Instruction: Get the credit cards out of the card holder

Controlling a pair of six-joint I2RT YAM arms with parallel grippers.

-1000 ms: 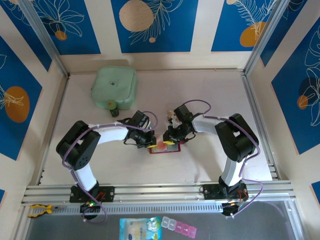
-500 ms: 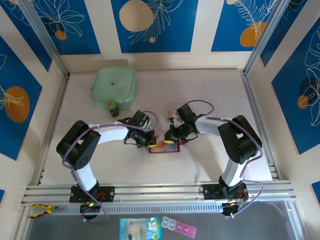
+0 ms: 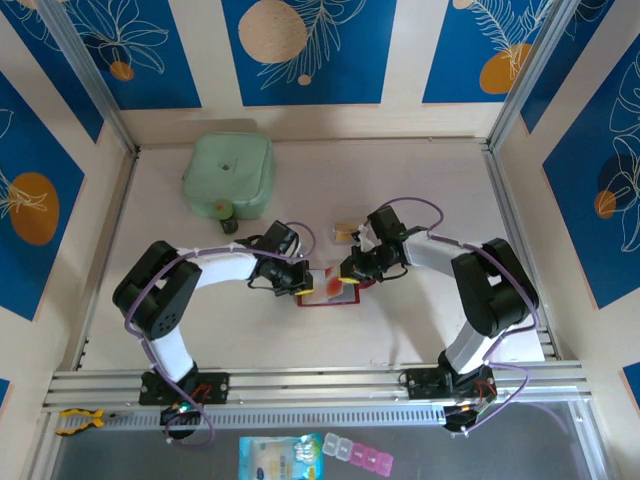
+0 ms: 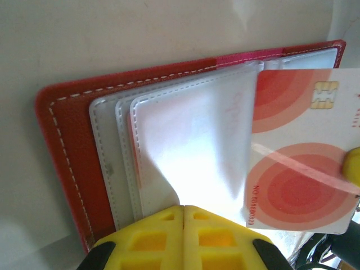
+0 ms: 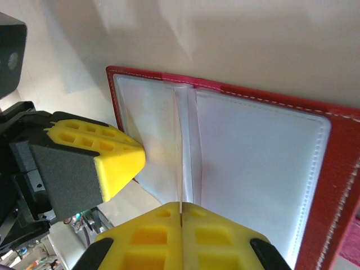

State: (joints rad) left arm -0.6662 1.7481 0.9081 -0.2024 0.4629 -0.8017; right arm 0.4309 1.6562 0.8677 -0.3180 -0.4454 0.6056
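The red card holder (image 3: 322,299) lies open on the table between the two arms, its pale pockets (image 4: 185,140) facing up. My left gripper (image 4: 184,209) is shut, with its yellow tips pressed down on a pocket near the holder's left half. A pale credit card with red circles (image 4: 298,169) sticks more than half out of a pocket toward the right. My right gripper (image 5: 181,207) is shut on the edge of that card (image 3: 331,283). Another small yellowish card (image 3: 345,232) lies on the table behind the holder.
A mint-green case (image 3: 228,175) sits at the back left with a small dark object in front of it. Aluminium rails border the table on the right (image 3: 515,230) and the near side. A packet (image 3: 282,458) and a pill box (image 3: 358,455) lie below the near rail.
My right gripper closed on the pale card. The right arm shifted right, uncovering the yellowish card behind. The left gripper has stayed put.
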